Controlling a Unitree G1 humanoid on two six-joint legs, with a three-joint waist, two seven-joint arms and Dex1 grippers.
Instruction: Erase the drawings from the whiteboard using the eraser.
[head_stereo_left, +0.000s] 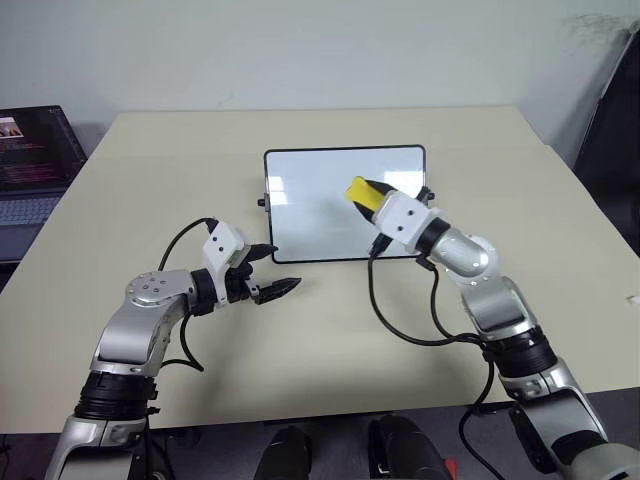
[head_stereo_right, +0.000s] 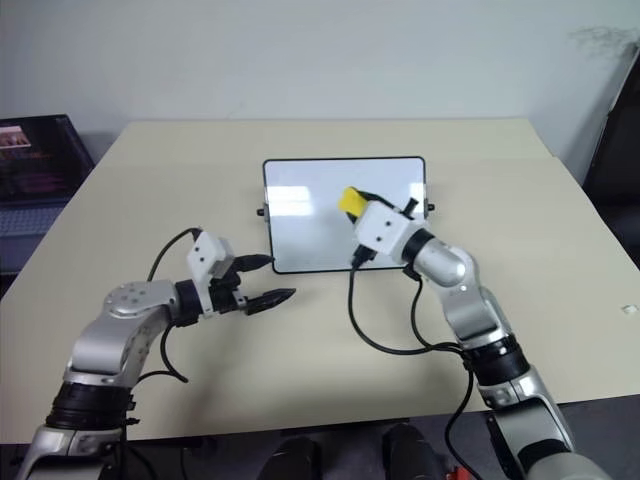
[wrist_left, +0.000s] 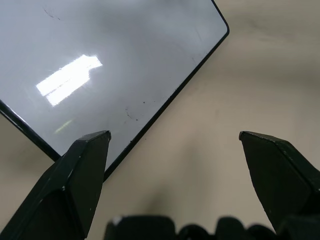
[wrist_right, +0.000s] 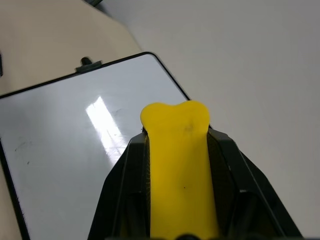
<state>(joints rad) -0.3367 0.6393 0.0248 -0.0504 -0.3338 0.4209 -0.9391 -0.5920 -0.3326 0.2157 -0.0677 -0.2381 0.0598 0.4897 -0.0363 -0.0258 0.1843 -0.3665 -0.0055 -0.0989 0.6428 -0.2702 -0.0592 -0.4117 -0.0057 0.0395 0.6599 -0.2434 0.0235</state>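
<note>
The whiteboard (head_stereo_left: 310, 205) stands upright on the beige table, black-framed, past its middle. Faint drawings (wrist_left: 131, 115), small dark ticks, sit near the board's corner in the left wrist view, and more faint marks (wrist_right: 22, 146) show in the right wrist view. My right gripper (head_stereo_left: 368, 195) is shut on the yellow eraser (head_stereo_left: 359, 192), held raised in front of the right half of the board and apart from its surface. Between the two black fingers the eraser (wrist_right: 175, 150) sticks out forward. My left gripper (head_stereo_left: 283, 267) is open and holds nothing, just off the board's lower left corner.
An open laptop (head_stereo_left: 35, 160) stands beyond the table's left edge. Black cables hang from both wrists onto the table (head_stereo_left: 330, 330) in front of the board. A dark object (head_stereo_left: 610, 130) stands past the right edge.
</note>
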